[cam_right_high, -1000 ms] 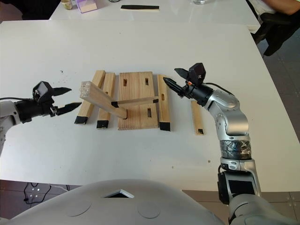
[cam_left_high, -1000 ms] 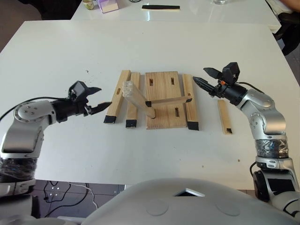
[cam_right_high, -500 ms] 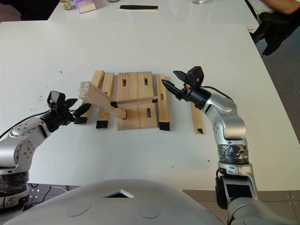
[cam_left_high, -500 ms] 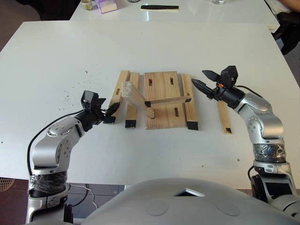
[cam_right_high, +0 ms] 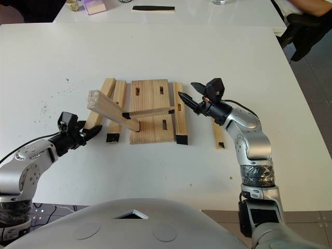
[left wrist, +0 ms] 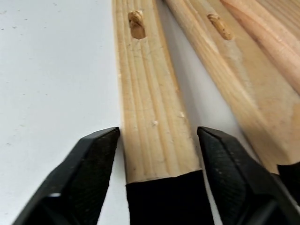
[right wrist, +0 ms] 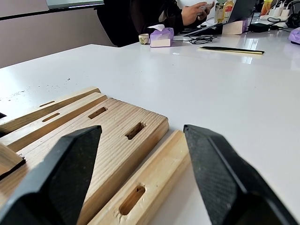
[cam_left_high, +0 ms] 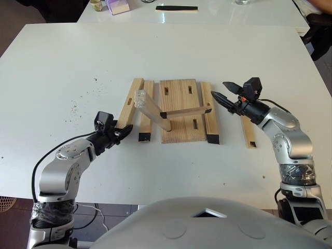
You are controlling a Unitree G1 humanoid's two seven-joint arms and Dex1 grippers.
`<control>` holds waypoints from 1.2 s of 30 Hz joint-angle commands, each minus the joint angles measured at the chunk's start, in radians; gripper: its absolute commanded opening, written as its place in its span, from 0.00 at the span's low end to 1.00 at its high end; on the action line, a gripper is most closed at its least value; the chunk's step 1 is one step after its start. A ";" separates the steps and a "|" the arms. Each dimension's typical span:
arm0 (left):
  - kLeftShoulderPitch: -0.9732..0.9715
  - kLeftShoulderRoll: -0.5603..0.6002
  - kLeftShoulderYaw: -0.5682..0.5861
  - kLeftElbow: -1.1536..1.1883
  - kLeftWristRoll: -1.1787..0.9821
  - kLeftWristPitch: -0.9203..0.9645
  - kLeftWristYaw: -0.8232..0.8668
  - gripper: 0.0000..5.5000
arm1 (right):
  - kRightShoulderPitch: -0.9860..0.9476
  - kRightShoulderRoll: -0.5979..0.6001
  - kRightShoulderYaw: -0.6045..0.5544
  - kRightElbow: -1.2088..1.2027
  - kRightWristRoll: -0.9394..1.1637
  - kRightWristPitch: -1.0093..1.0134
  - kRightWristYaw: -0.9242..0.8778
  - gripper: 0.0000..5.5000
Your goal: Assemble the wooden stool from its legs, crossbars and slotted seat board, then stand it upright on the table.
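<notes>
Wooden stool parts sit at the middle of the white desk. The slotted seat board lies flat, a tilted leg rises from it, and a crossbar runs from that leg's lower end across the board. The outer left leg and an inner left leg lie toward the desk's left edge. The right leg and a loose crossbar lie toward its right edge. The left gripper has parted jaws astride the outer left leg's black-capped end, not clamped. The right gripper hovers above the right leg, jaws wide apart and empty.
</notes>
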 commanded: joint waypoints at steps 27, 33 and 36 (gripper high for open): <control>-0.692 0.129 0.256 -0.039 -0.850 0.061 -0.403 0.37 | -0.886 -0.075 -0.216 0.140 0.747 0.643 0.228 0.58; -0.647 0.118 0.198 -0.067 -0.820 0.019 -0.436 0.37 | -0.923 -0.091 -0.181 0.133 0.758 0.660 0.279 0.58; -0.643 0.114 0.180 -0.067 -0.824 0.009 -0.433 0.37 | -0.923 -0.086 -0.168 0.127 0.755 0.657 0.294 0.58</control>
